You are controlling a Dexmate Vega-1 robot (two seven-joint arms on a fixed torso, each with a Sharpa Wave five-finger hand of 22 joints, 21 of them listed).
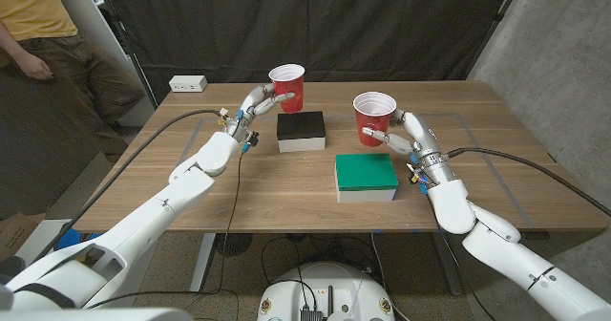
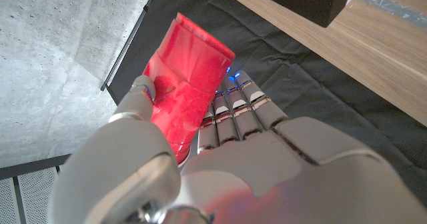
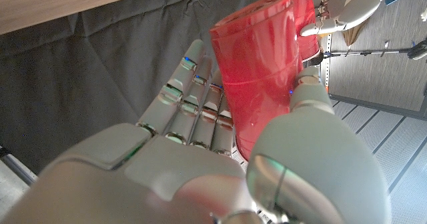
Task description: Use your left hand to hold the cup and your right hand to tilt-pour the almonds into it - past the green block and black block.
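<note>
Red cups upright: left robot hand [image 1: 256,101] holds cup [image 1: 287,88]; my right robot hand [image 1: 399,130] grips red cup [image 1: 373,118], up-left across black block [image 1: 301,130].

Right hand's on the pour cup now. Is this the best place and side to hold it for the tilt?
Probably yes. The right hand wraps the right cup around its side wall, from its outer side, leaving the rim free. That keeps the open mouth clear to tip towards the left cup, held by the left hand.
</note>
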